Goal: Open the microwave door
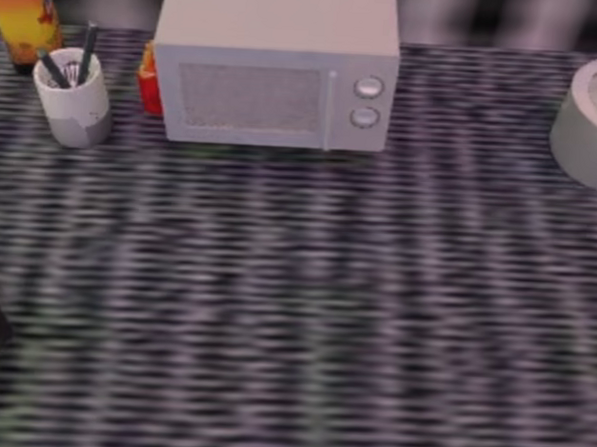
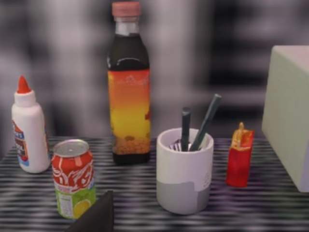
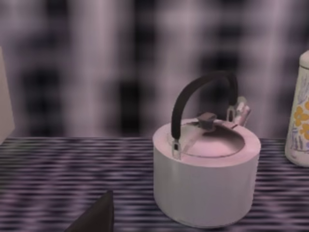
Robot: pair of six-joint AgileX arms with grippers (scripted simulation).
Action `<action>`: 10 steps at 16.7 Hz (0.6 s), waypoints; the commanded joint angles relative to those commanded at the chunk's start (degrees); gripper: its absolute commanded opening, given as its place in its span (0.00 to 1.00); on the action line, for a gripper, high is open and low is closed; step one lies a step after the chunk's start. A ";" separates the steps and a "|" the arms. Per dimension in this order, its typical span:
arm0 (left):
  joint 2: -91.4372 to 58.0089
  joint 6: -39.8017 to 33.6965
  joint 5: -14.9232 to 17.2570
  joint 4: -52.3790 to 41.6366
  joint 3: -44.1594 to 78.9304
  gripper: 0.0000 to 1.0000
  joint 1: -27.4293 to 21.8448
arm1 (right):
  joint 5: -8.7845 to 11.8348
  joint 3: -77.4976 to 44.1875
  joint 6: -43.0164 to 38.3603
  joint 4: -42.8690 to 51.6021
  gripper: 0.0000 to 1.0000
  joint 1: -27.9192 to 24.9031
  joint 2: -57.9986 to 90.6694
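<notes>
- The light grey boxy microwave [image 1: 277, 67] sits at the far edge of the bench [image 1: 294, 303], a little left of centre in the top view, with two round knobs [image 1: 367, 102] on its right panel.
- The microwave door [image 1: 250, 98], a flat grey panel with a speckled mesh window, looks fully shut; its thin vertical handle bar [image 1: 331, 107] stands just left of the knobs.
- Just beside the microwave's left wall stands a small red carton [image 2: 240, 154]. Further left are a white cup holding dark pens [image 2: 185, 169] and a tall dark sauce bottle with an orange label [image 2: 128, 82]; a red-and-green drink can [image 2: 73, 178] and a white glue bottle with a red tip [image 2: 29, 128] show only in the left wrist view.
- At the right edge rests a round grey kettle with a black arched handle [image 3: 206, 169], with a flowered white jug [image 3: 299, 121] beside it.
- My left arm is parked at the left edge of the top view and my right arm is out of it; I cannot tell whether either tool is spread or pressed together.
- My judgement: nothing is started, and the handle is the first target.
- Risks: the bar is thin and hugs the door, so a slightly off approach could slip or knock a knob; a straight pull rather than an arc could drag the whole microwave; the swinging door may hit the red carton or cup.
</notes>
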State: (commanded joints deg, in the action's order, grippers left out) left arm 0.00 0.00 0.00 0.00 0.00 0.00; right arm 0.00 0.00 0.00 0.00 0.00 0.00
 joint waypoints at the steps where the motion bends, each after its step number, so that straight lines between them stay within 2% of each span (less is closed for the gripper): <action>1: 0.00 0.00 0.00 0.00 0.00 1.00 0.00 | 0.00 0.00 0.00 0.00 1.00 0.00 0.00; 6: -5.85 -1.66 -1.02 -4.08 5.69 1.00 -2.19 | 0.00 0.00 0.00 0.00 1.00 0.00 0.00; 10: -21.21 -5.84 -3.44 -13.24 20.71 1.00 -7.13 | 0.00 0.00 0.00 0.00 1.00 0.00 0.00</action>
State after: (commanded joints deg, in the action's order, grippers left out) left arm -21.21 -5.84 -3.44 -13.24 20.71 -7.13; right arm 0.00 0.00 0.00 0.00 0.00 0.00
